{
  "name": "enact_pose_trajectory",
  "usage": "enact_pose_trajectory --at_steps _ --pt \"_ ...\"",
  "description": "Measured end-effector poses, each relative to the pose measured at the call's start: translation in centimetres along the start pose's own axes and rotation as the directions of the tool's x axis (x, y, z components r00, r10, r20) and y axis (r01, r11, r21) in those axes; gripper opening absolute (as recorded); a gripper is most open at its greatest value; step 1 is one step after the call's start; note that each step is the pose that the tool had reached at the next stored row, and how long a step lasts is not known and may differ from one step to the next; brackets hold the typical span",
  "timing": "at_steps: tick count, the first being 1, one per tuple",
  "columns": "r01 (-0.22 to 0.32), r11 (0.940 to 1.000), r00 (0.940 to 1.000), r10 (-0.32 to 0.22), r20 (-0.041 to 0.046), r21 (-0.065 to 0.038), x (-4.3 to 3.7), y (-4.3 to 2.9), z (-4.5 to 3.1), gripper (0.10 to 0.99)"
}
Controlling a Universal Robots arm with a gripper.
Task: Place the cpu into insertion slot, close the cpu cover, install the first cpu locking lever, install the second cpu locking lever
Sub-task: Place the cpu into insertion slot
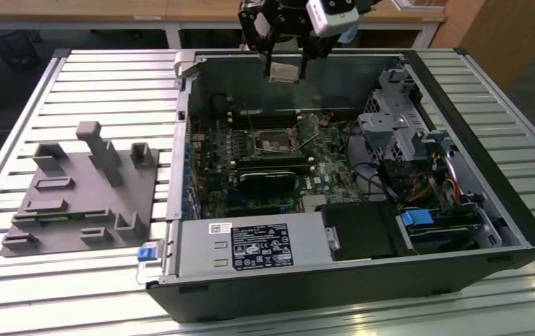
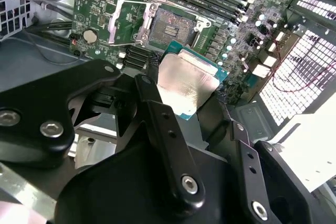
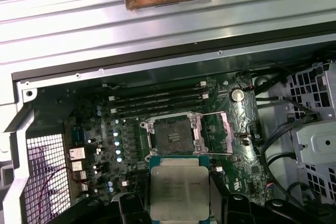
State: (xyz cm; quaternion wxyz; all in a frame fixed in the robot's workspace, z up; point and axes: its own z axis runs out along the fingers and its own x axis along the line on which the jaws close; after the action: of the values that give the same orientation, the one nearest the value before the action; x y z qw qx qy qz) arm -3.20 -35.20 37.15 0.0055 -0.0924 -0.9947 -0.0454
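My gripper [image 1: 286, 64] hangs above the back edge of the open computer case, shut on the cpu [image 1: 283, 72], a small flat silver-tan square chip. In both wrist views the cpu [image 2: 190, 81] [image 3: 178, 187] sits between the black fingers [image 2: 153, 98], held clear above the green board. The insertion slot [image 1: 274, 145] [image 2: 171, 23] [image 3: 170, 136] lies open below, showing its dark centre and silvery rim. The cpu cover [image 2: 125, 22] [image 3: 216, 132], a thin silvery frame, is swung back beside the slot.
Long black memory slots [image 3: 157, 103] run alongside the socket. A black cooler block [image 1: 267, 182], the power supply [image 1: 248, 246] and a metal drive cage [image 1: 393, 129] crowd the case. A grey fixture [image 1: 80, 189] lies on the slatted table [image 1: 99, 84] at the exterior view's left.
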Motion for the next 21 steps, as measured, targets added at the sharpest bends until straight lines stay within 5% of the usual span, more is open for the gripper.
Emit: enact_pose_trajectory --at_steps 21 --pt "-0.065 0.9979 0.9979 0.065 0.0058 -0.001 0.00 0.00 0.00 0.541"
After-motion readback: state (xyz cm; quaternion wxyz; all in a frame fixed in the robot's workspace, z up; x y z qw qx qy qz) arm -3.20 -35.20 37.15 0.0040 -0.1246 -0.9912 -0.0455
